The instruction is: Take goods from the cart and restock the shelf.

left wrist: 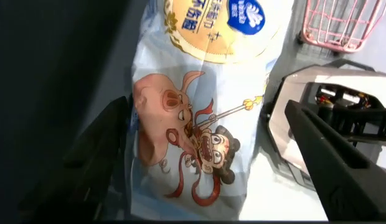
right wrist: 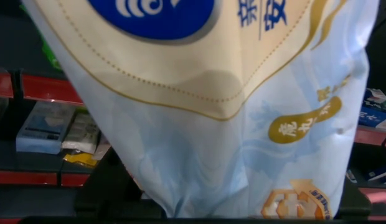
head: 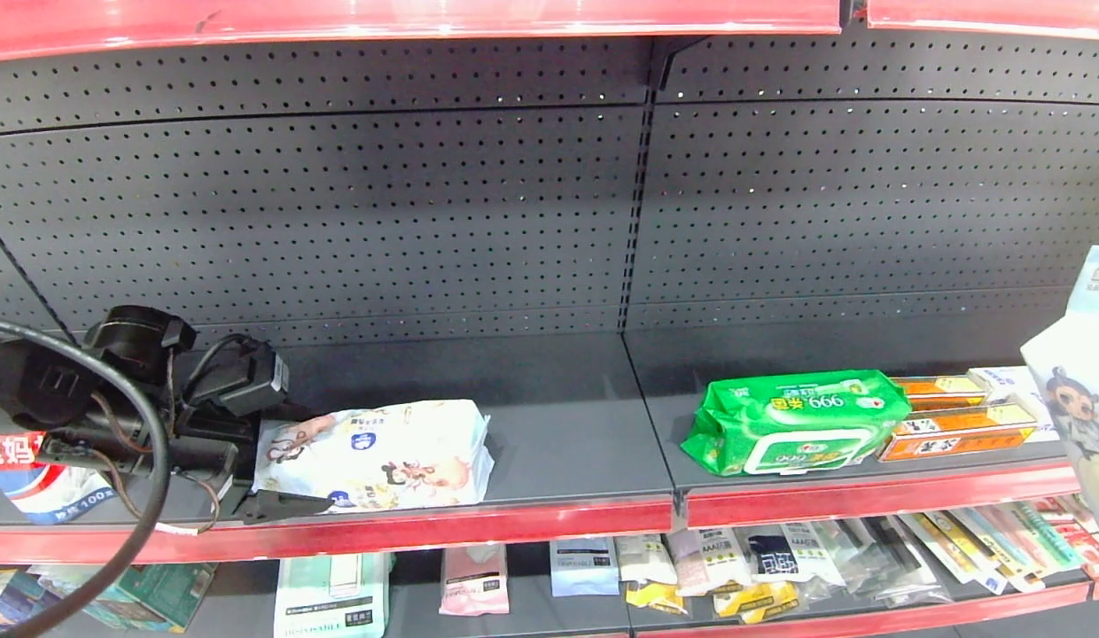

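**One pack flat on the shelf, the other held up in the air**

In the head view, a white wipes pack [head: 377, 456] is seen lying flat on the grey shelf [head: 558, 443]. It sits at about 8 o'clock in the frame, right up against the red front lip. The left arm is brought in low from the 9 o'clock edge, with the wrist roughly level with the shelf board and the claw at the pack's 9 o'clock end.

The grip is hard to judge from there, but it's sorted by the left wrist view. The left gripper [left wrist: 202, 124] is spread wide around the pack. One of the fingers [left wrist: 99, 162] is touching the pack's edge and the other is kept apart from it by a clear gap, so the claw is released and nothing is pinched. A pink wire basket [left wrist: 342, 25] is also caught in that view, beyond the pack.

At 3 o'clock in the head view, a pale blue pack [head: 1077, 416] is seen at shelf height, off the board and in front of it. In the right wrist view it is clamped in the right gripper [right wrist: 233, 193], with a dark finger on either side.

A green wipes pack [head: 793, 421] is laid at 4 o'clock, with orange boxes [head: 957, 425] just beside it at its 3 o'clock. Assorted packets [head: 709, 558] are lined up on the lower tier at 6 o'clock.
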Tool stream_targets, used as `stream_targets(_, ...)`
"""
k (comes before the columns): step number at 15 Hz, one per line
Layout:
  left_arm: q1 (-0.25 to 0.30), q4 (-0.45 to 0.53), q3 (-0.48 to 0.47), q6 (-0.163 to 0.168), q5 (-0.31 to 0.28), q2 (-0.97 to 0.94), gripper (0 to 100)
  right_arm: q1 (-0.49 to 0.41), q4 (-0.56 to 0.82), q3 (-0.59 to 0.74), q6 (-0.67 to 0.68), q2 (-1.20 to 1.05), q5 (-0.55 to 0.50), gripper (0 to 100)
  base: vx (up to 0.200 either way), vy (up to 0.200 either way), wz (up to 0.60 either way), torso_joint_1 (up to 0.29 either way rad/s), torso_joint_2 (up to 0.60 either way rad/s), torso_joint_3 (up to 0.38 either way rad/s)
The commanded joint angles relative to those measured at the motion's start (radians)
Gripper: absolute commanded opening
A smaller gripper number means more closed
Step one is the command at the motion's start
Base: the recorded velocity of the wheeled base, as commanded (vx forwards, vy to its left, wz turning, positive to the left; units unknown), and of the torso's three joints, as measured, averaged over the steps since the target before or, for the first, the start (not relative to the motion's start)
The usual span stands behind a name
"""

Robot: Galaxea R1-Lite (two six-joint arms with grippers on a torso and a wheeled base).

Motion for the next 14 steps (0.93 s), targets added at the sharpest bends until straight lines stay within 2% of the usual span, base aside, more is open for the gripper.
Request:
stream_targets(1,0.012,-0.001,0.0,-0.022,-0.029,-0.037,100,0.0,-0.001,0.003,-0.001,0.002,0.0,0,0.0,0.0,0.0,0.0,0.0,0.0)
stream_targets(2,0.013,-0.001,-0.009,-0.048,-0.058,-0.057,100,0.0,-0.001,0.001,-0.001,0.001,0.0,0,0.0,0.0,0.0,0.0,0.0,0.0)
stream_targets(3,0.016,-0.001,-0.022,-0.094,-0.066,-0.079,100,0.0,-0.001,0.001,-0.001,0.001,0.0,0,0.0,0.0,0.0,0.0,0.0,0.0)
stream_targets(4,0.016,-0.001,-0.026,-0.117,-0.068,-0.091,100,0.0,-0.001,0.001,-0.001,0.001,0.0,0,0.0,0.0,0.0,0.0,0.0,0.0)
stream_targets(5,0.012,-0.004,-0.045,-0.201,-0.069,-0.136,100,0.0,-0.001,0.0,-0.001,0.002,0.0,0,0.0,0.0,0.0,0.0,0.0,0.0)
stream_targets(6,0.009,-0.015,-0.052,-0.237,-0.069,-0.149,100,0.0,-0.001,-0.002,-0.001,0.008,0.0,0,0.0,0.0,0.0,0.0,0.0,0.0)
stream_targets(7,0.007,-0.066,-0.054,-0.264,-0.068,-0.143,100,0.0,-0.001,-0.002,-0.001,0.011,0.0,0,0.0,0.0,0.0,0.0,0.0,0.0)
stream_targets(8,0.009,-0.084,-0.052,-0.27,-0.068,-0.142,100,0.0,-0.001,-0.002,-0.001,0.011,0.0,0,0.0,0.0,0.0,0.0,0.0,0.0)
stream_targets(9,0.027,-0.285,-0.026,-0.378,-0.04,-0.122,100,0.0,-0.001,0.001,-0.001,0.014,0.002,0,0.0,0.0,0.0,0.0,0.0,0.0)
stream_targets(10,0.029,-0.386,-0.017,-0.461,0.011,-0.114,100,0.002,-0.001,0.003,-0.001,0.014,0.002,0,0.0,0.0,0.0,0.0,0.0,0.0)
stream_targets(11,0.027,-0.518,-0.006,-0.577,0.103,-0.103,100,0.002,-0.001,0.003,-0.001,0.014,0.003,0,0.0,0.0,0.0,0.0,0.0,0.0)
stream_targets(12,0.022,-0.607,0.009,-0.651,0.189,-0.099,100,0.002,-0.001,0.001,-0.001,0.014,0.005,0,0.0,0.0,0.0,0.0,0.0,0.0)
stream_targets(13,0.006,-0.733,0.049,-0.752,0.353,-0.1,100,0.003,-0.001,-0.005,-0.001,0.017,0.006,0,0.0,0.0,0.0,0.0,0.0,0.0)
stream_targets(14,-0.031,-0.86,0.112,-0.861,0.577,-0.117,100,0.005,-0.001,-0.016,-0.001,0.02,0.009,0,0.0,0.0,0.0,0.0,0.0,0.0)
